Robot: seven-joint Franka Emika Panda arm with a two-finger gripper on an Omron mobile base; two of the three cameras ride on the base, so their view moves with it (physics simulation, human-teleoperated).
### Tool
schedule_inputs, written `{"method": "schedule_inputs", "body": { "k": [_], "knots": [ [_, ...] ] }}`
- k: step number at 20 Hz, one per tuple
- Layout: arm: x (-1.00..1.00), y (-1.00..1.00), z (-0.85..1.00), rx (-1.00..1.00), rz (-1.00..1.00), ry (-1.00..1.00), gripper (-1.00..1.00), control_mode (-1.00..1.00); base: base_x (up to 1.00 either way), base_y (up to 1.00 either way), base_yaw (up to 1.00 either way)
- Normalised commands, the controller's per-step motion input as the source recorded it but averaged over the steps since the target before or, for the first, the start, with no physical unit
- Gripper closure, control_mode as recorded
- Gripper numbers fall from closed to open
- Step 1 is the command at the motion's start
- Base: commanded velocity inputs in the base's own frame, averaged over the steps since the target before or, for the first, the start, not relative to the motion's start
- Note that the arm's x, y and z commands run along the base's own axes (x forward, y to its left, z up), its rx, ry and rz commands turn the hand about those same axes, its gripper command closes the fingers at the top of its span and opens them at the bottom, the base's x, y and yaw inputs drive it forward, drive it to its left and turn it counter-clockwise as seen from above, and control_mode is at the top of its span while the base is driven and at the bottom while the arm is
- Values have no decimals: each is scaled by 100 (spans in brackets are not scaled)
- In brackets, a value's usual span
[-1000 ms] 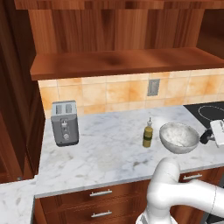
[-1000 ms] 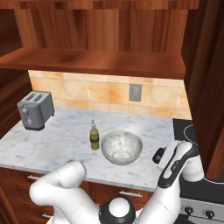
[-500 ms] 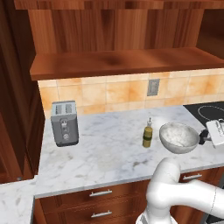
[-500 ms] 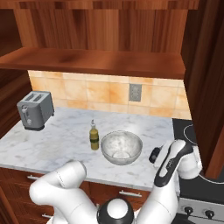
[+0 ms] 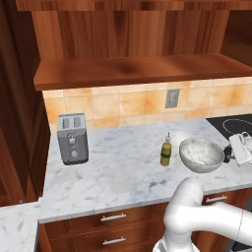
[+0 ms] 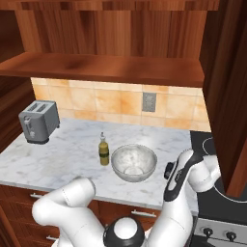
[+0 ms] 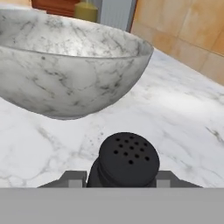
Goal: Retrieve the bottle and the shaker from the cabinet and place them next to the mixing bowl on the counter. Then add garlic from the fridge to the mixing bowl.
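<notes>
Two dark fingertips [image 7: 74, 178] of the gripper [image 7: 124, 181] pinching the shaker [image 7: 124, 161] at lower centre of the hand view, sitting before the mixing bowl [image 7: 65, 70]; bottle [image 5: 166, 151] standing centre-frame, just left of the bowl.

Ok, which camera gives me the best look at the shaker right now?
The hand view: the shaker sits close-up between the fingertips, its perforated black top clear, beside the mixing bowl. In the left and right base views it is just a small dark spot at the gripper, mostly hidden by the hand.
</notes>
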Motion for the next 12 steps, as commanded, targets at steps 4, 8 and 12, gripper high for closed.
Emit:
{"method": "schedule_inputs", "body": {
  "k": [4,8,12],
  "knots": [
    [-1,5,-24,-4,0,-1,100,-100,0,0,0],
    [-7,0,-6,0,0,0,100,-100,0,0,0],
    [-14,2,-3,0,0,0,-100,-100,0,0,0]
  ]
}}
